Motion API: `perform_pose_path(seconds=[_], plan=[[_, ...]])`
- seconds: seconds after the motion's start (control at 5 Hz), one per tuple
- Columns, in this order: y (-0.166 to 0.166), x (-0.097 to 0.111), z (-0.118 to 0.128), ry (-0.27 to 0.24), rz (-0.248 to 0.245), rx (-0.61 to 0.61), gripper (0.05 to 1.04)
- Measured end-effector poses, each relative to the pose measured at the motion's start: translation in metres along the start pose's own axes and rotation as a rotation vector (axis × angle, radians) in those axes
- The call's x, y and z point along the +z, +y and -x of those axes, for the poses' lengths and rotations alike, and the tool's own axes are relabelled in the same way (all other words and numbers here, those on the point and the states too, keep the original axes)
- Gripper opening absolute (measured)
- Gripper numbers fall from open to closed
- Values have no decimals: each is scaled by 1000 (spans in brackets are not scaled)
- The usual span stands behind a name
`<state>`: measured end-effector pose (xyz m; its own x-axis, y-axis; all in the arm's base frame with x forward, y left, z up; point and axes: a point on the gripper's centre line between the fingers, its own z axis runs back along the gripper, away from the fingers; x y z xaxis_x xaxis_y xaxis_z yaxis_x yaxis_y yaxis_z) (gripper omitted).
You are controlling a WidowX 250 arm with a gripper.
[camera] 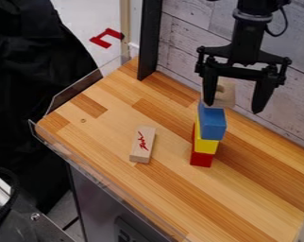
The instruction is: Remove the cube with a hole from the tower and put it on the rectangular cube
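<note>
At two o'clock, the black two-finger gripper (233, 108) is hanging with empty fingers wide apart, probably for enclosing the pale wooden cube with a hole (227, 97).

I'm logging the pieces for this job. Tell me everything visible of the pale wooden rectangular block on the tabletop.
The pale wooden rectangular block looks smooth and solid, with squared edges and a red hand-drawn scrawl on its upper face. It lies flat on the striped wooden tabletop, one end face toward the camera, left of the stacked tower in the view and apart from it. Only the tabletop touches it.
</note>
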<state>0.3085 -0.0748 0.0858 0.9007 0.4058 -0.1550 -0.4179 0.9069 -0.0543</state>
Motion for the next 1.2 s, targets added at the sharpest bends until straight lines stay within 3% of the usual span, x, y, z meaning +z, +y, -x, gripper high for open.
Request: perform_pose_path(seconds=[0.6, 1.2], plan=[[4, 9, -8, -23, -10, -6, 999], [14, 15, -18, -26, 10, 23, 999]])
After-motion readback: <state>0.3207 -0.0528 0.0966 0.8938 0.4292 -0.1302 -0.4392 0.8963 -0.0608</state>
